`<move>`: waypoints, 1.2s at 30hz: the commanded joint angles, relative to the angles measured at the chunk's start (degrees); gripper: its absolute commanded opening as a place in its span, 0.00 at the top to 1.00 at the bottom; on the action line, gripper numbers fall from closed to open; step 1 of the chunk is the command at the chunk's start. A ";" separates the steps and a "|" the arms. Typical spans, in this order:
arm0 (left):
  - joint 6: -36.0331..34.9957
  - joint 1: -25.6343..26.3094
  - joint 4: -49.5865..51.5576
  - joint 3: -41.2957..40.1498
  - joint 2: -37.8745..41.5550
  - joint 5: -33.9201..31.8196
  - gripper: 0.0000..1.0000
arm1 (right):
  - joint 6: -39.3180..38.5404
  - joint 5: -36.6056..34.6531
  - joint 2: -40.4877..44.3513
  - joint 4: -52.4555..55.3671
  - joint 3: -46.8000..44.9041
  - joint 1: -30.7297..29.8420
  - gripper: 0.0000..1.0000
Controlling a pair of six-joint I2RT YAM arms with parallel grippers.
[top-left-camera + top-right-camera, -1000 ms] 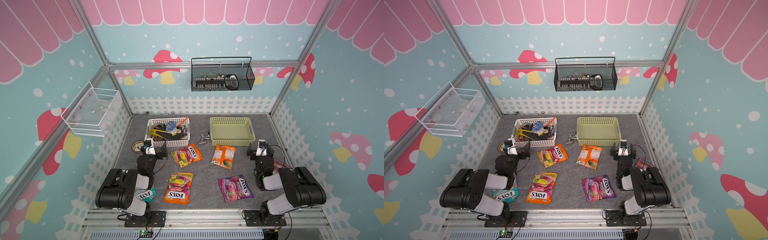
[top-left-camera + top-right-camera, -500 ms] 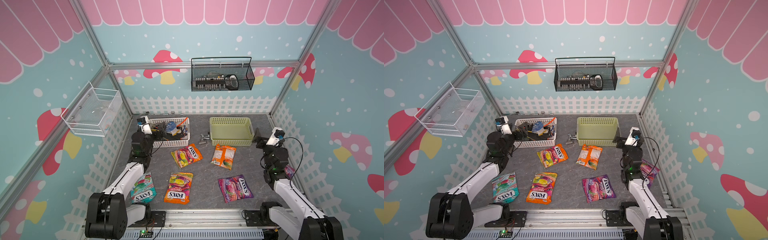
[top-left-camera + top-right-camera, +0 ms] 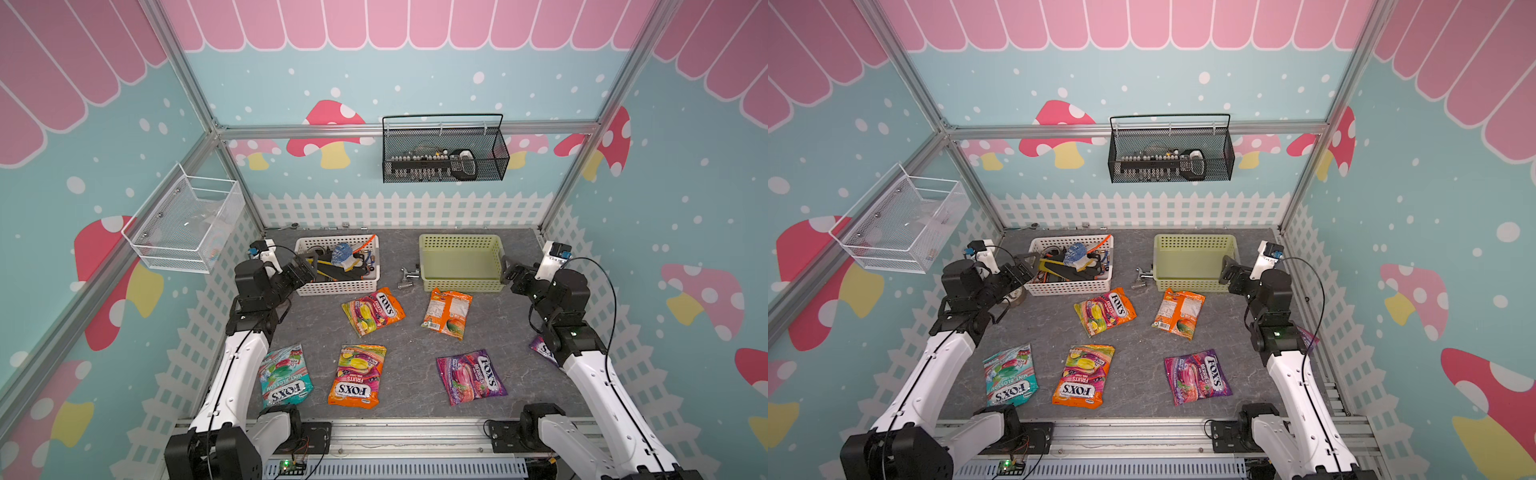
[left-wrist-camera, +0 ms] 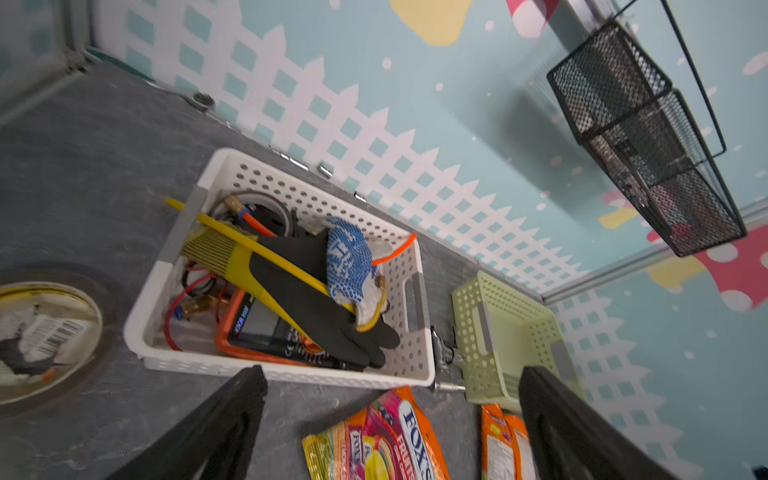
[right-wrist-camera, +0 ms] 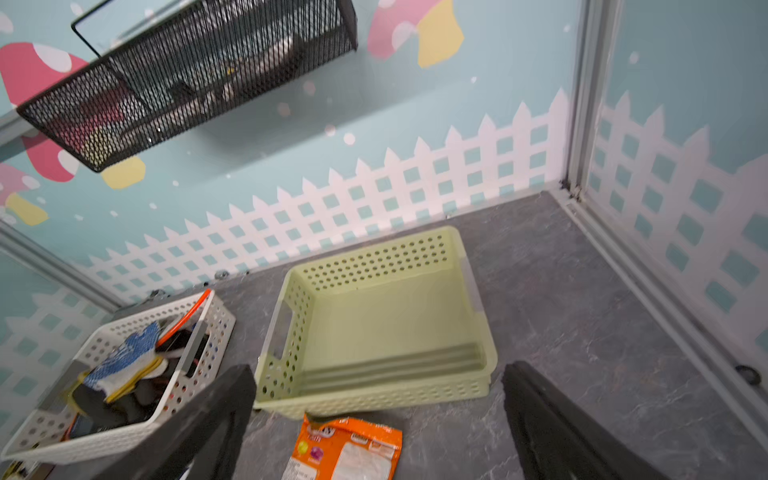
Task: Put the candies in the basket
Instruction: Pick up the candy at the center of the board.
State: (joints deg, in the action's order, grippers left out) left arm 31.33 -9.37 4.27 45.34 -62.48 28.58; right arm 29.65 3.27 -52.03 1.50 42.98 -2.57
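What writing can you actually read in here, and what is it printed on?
"FOX'S FRUITS": orange bag nearest the white basket.
"FOX'S FRUITS": orange bag at the front.
"FOX'S MINT BLOSSOM": teal bag.
"FOX'S BERRIES": purple bag.
Too small to read: back label of the face-down orange bag; barcode label in the tape roll.
Mostly hidden behind the right arm: second purple bag.
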 commanded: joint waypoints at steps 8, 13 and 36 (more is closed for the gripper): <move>-0.21 1.49 2.80 -6.78 -1.96 19.12 0.01 | 5.94 18.65 -8.58 5.06 -5.20 -0.41 0.06; 0.04 9.57 2.84 -9.80 0.87 13.32 0.01 | 3.80 17.26 -13.73 5.11 -7.63 -3.42 0.18; -2.23 35.12 2.32 -9.26 1.92 -6.04 0.01 | 7.05 14.88 -30.92 -4.45 -10.54 -11.26 0.61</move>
State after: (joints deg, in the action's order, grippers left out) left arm 30.59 25.56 7.01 35.22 -60.95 24.95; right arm 36.14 17.61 -82.43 -0.73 32.34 -13.76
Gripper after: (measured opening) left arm 0.990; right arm 0.392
